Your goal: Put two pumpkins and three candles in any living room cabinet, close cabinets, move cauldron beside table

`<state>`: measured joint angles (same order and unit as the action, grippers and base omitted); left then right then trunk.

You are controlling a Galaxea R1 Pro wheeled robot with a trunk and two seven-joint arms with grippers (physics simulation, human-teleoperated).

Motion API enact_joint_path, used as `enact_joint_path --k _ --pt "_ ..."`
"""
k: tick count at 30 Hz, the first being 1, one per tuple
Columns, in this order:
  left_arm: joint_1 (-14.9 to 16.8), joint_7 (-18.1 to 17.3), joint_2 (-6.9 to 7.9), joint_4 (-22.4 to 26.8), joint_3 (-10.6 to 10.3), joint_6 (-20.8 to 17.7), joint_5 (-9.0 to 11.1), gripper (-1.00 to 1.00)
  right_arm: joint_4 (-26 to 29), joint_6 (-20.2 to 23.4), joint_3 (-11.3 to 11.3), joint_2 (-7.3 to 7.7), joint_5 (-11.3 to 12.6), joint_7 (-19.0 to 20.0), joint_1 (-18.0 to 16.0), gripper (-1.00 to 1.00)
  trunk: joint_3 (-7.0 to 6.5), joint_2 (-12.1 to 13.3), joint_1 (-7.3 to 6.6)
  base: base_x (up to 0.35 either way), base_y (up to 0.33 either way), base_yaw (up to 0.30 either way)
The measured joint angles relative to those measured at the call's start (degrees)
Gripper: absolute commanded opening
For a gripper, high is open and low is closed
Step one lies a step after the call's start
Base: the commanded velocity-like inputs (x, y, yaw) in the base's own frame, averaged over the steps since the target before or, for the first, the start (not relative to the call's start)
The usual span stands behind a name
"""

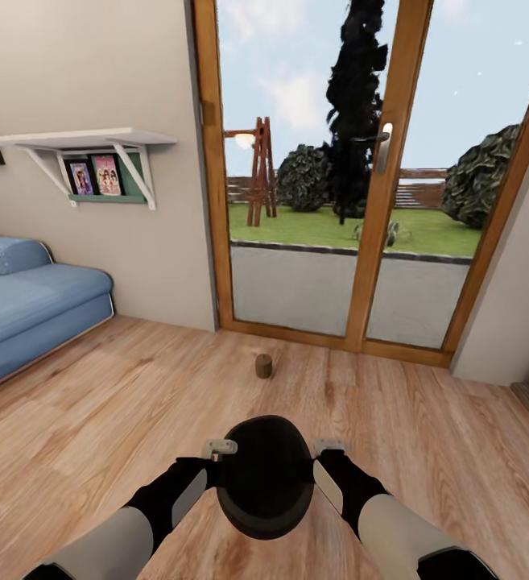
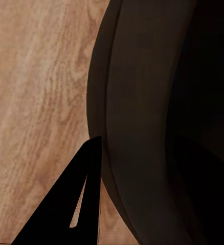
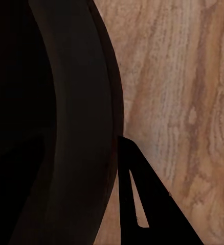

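We hold the cauldron (image 1: 265,477) between both arms, above the wooden floor (image 1: 119,403). The left gripper (image 1: 218,448) sits at its left rim, the right gripper (image 1: 329,445) at its right rim. In each wrist view one dark finger lies just beside the cauldron's wall (image 2: 142,127) (image 3: 66,127); we cannot tell how either set of jaws stands. One candle (image 1: 263,366) stands upright on the floor ahead, near the glass patio door (image 1: 353,177). A blue sofa (image 1: 22,306) stands at left.
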<state>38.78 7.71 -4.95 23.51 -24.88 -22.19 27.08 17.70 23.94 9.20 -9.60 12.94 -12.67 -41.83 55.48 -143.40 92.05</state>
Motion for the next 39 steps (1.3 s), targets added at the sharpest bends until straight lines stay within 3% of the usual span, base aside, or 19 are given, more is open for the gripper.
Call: enact_joint_path --k 35,39 --pt "-0.2 0.6 0.0 0.5 -0.3 0.1 0.2 -1.0 -0.1 -0.5 0.4 0.18 0.5 0.3 0.0 -1.0 -0.01 0.0 0.0 0.0 0.0 0.287" --pt "-0.2 0.5 0.01 0.5 -0.3 0.1 0.1 -1.0 0.0 -0.5 0.3 0.16 0.4 0.3 0.0 -1.0 -0.89 0.0 -0.11 0.0 0.0 0.289"
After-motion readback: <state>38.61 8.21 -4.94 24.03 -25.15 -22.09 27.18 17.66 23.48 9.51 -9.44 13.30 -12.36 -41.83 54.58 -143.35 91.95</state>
